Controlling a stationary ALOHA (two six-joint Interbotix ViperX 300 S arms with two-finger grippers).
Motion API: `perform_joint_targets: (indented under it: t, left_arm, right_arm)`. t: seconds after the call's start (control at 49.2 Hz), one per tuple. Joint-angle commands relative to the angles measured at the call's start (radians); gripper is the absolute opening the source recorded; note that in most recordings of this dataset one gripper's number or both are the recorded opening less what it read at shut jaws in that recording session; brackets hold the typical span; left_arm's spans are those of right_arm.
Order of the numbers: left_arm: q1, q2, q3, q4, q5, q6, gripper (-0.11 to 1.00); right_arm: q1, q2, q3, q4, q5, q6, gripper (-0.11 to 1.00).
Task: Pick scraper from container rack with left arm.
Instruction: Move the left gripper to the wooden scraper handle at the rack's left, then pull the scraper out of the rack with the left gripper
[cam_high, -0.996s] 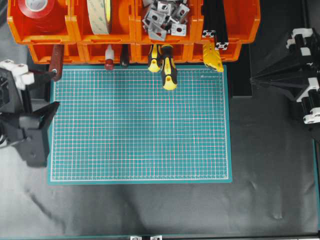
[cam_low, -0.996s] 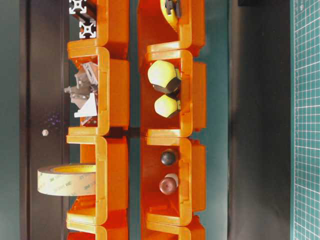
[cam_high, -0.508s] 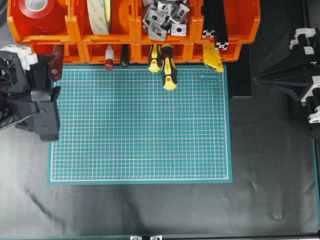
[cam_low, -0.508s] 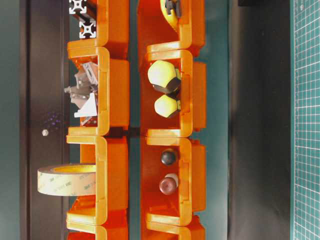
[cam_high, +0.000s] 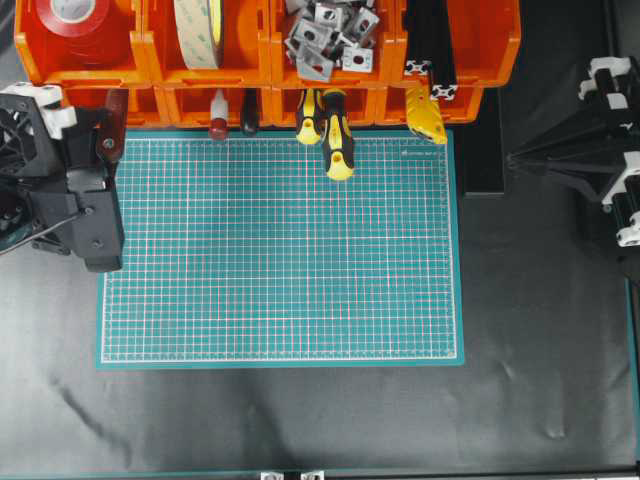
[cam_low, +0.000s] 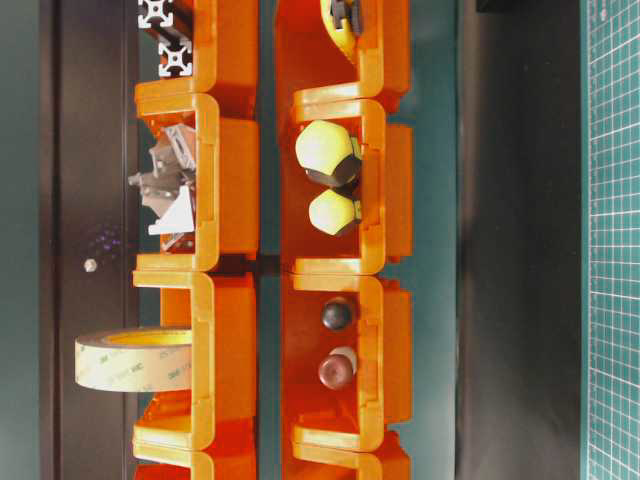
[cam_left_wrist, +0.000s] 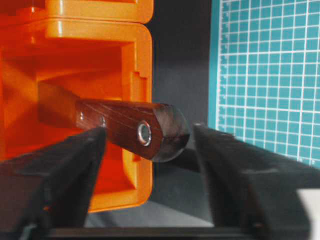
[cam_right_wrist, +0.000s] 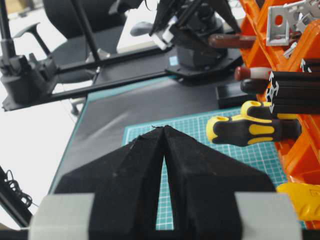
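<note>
The scraper's reddish-brown wooden handle sticks out of the leftmost lower bin of the orange container rack. In the left wrist view the handle, with its metal-ringed hole, points out of the bin; the blade is hidden inside. My left gripper is open, one finger on each side of the handle end, not touching it. From overhead it sits just left of the mat. My right gripper is shut and empty at the far right. The scraper does not show in the table-level view.
Two yellow-and-black screwdrivers jut over the green mat. A red-knobbed tool and a black-knobbed one sit in the neighbouring bin. Upper bins hold red tape, a tape roll, metal brackets and black extrusions.
My left gripper has moved up along the mat's left edge towards the rack and now brackets the scraper handle's end. The right arm shifted only slightly.
</note>
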Motion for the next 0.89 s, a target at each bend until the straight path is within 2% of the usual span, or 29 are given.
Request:
perform_joint_targets:
  t: [0.0, 0.102, 0.345, 0.569, 0.874]
  left_arm:
    - [0.000, -0.006, -0.009, 0.005, -0.005, -0.005, 0.59]
    - [-0.006, -0.008, -0.008, 0.005, -0.003, -0.003, 0.43]
    - [-0.055, -0.021, -0.054, 0.005, 0.020, -0.002, 0.42]
    - [-0.144, -0.021, -0.176, 0.005, 0.160, 0.011, 0.33]
    - [-0.281, -0.021, -0.351, 0.005, 0.321, 0.083, 0.21]
  right_arm:
    - [0.003, 0.003, -0.028, 0.002, -0.011, 0.000, 0.00]
    - [0.006, 0.002, -0.029, 0.003, -0.020, 0.000, 0.00]
    - [0.012, -0.003, -0.028, 0.003, -0.020, 0.000, 0.00]
    - [0.012, -0.017, -0.018, 0.003, -0.028, -0.002, 0.00]
    - [0.012, -0.029, -0.005, 0.002, -0.028, -0.002, 0.00]
